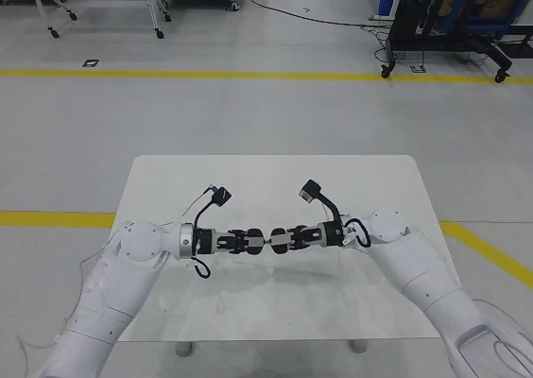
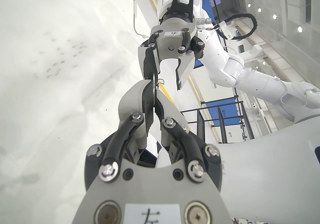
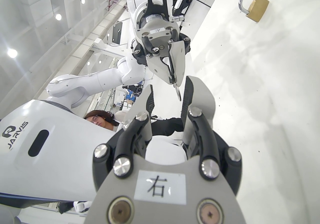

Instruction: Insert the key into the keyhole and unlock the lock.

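A brass padlock (image 3: pixel 255 7) with a silver shackle lies flat on the white table (image 3: pixel 262 72), well away from both grippers. My left gripper (image 2: pixel 153 84) is shut on a small silver key (image 3: pixel 178 91), which pokes out past its fingertips. My right gripper (image 3: pixel 169 82) faces it head-on and is open, with the key's free end between its black pads and touching neither. Seen from above, the left gripper (image 1: pixel 253 241) and the right gripper (image 1: pixel 282 238) meet tip to tip over the middle of the table.
Both forearms lie low across the near half of the table (image 1: pixel 361 180), their wrist cameras sticking up. The tabletop's front edge runs well below the grippers. A dark wheeled rack (image 1: pixel 446 38) stands far off on the floor.
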Controlling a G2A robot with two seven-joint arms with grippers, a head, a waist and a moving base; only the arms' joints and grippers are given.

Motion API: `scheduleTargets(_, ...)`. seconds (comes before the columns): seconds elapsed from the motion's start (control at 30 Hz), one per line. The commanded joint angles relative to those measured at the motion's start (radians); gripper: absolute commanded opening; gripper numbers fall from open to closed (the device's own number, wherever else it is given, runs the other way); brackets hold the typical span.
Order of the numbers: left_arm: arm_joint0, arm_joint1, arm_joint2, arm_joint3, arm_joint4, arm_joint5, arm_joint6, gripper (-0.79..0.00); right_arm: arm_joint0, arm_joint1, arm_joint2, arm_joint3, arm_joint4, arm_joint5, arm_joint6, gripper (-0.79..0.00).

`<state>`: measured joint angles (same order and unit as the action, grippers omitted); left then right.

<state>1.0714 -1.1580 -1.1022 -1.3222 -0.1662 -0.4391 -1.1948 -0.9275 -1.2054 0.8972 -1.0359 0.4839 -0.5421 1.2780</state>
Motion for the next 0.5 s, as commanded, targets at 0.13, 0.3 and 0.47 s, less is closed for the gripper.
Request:
scheduleTargets(0.13,0.000,0.004,0.006,-0.002,0.005,0.000,0.012,-0.785,0.013,0.000,-0.028,0.018,0.011,-0.011,-0.011,-0.674)
scheduleTargets(0.3,-0.001,0.006,0.011,-0.004,0.008,-0.002,0.019,-0.785,0.021,0.002,-0.042,0.037,0.024,-0.017,-0.017,-0.785)
scheduleTargets(0.47,-0.003,0.009,0.016,-0.004,0.012,-0.003,0.027,-0.785,0.028,0.003,-0.054,0.047,0.038,-0.019,-0.018,-0.785)
